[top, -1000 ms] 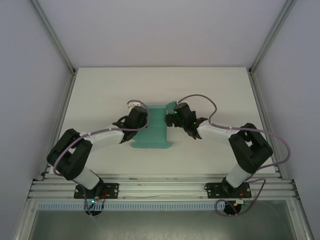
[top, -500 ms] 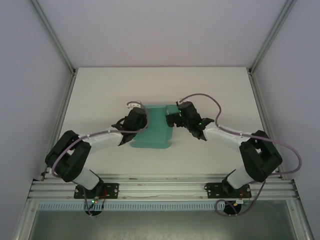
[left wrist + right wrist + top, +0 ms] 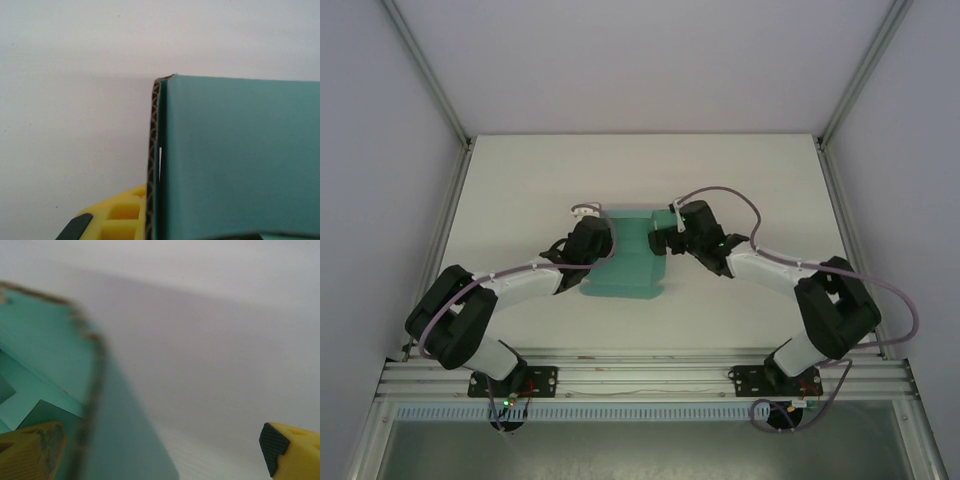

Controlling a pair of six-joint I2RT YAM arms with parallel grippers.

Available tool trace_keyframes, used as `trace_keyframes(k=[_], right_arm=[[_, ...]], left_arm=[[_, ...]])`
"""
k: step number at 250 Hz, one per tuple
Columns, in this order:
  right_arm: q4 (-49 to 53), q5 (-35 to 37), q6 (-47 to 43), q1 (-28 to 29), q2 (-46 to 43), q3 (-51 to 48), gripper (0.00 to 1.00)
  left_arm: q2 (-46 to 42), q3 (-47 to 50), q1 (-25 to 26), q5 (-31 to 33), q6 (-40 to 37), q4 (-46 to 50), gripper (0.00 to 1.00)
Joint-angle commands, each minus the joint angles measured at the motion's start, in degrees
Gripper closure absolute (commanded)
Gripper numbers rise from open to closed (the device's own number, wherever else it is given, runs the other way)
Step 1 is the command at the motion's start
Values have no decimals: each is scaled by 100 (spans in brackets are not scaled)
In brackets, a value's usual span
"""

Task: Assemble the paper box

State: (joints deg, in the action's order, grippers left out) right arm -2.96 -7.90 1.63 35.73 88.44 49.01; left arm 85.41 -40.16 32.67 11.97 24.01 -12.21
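The paper box (image 3: 625, 262) is seen lying mid-table (image 3: 750, 180), approx. centred between the two arms, as a teal card piece that is longer from near to far than it is wide. A small tab is seen sticking out at its near right corner.

The left gripper (image 3: 592, 241) is set against the box's left edge, toward the far end. In the left wrist view a teal panel (image 3: 240, 160) is shown standing upright, with its brown corrugated edge running top to bottom. One yellow finger (image 3: 117, 220) is pressed right up against that edge on the outer side; the other finger is hidden behind the card. The jaws are brought nearly together with the thin wall pinched between them, so the box is gripped there.

The right gripper (image 3: 670, 236) is placed at the box's far right corner, opp. the left one. In the right wrist view its jaws are spread wide: one yellow finger (image 3: 31, 449) sits low on the left, over or just beside the blurred teal card (image 3: 45, 365), and the other finger (image 3: 292, 447), with its dark ribbed pad, is well apart on the right over bare white table. The card's frayed brown edge is seen curving down beside the left-hand finger. Nothing is clamped by this gripper. Whether that finger actually touches the card cannot be told – too blurred.
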Motion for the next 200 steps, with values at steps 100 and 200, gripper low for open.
trace_keyframes(k=[100,200], right_arm=[[722,-488,-454,-104,-1981,-822,0],[1247,-4090,-1277,-2591,-2207,-553,23]], left_arm=[[12,-28,31,104,-27,-89,100],[-186,-62,-124,-219,-138,-72,100]])
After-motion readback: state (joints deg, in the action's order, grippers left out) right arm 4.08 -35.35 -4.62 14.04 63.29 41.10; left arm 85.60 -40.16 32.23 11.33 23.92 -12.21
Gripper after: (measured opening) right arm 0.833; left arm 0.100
